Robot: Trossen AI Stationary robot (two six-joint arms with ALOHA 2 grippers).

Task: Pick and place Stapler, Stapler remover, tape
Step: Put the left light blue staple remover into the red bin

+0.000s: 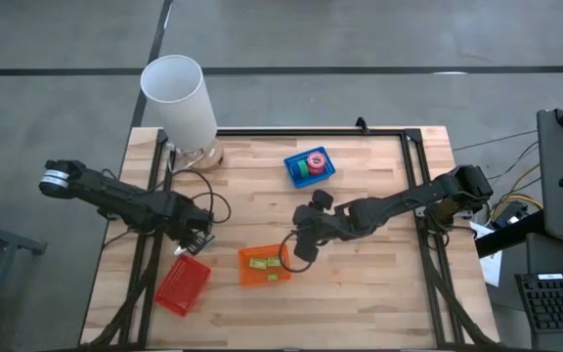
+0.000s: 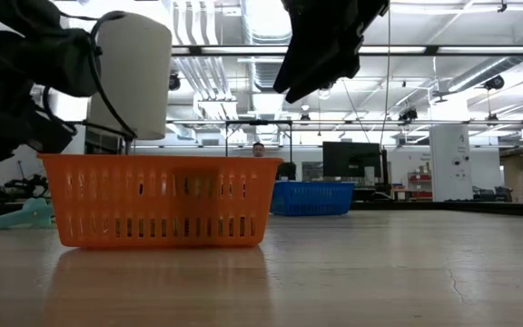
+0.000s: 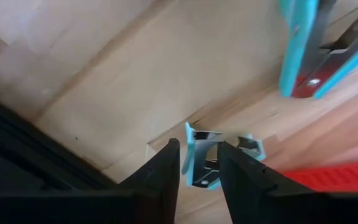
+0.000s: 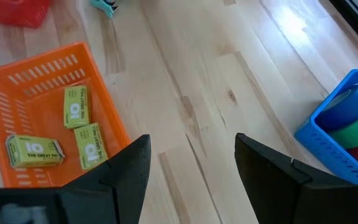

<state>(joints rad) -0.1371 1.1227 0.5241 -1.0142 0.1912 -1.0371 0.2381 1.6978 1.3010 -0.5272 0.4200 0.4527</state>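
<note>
The left pincer [image 3: 197, 163] grips a teal staple remover [image 3: 199, 157] just above the worktop [image 1: 379, 293], beside the red bin [image 1: 182, 285]. The step appears to be placing; next, carry it over that bin and release. The right pincer [image 4: 191, 163] hangs open by the orange bin [image 4: 17, 81]. Tape rolls [image 1: 311, 162] sit in the far blue bin [image 1: 292, 170].

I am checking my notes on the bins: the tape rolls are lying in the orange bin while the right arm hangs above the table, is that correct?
Not quite. The tape rolls lie in the blue bin; the orange bin holds small green boxes, as the right wrist view shows. The right gripper does hang above the table, fingers open.
</note>
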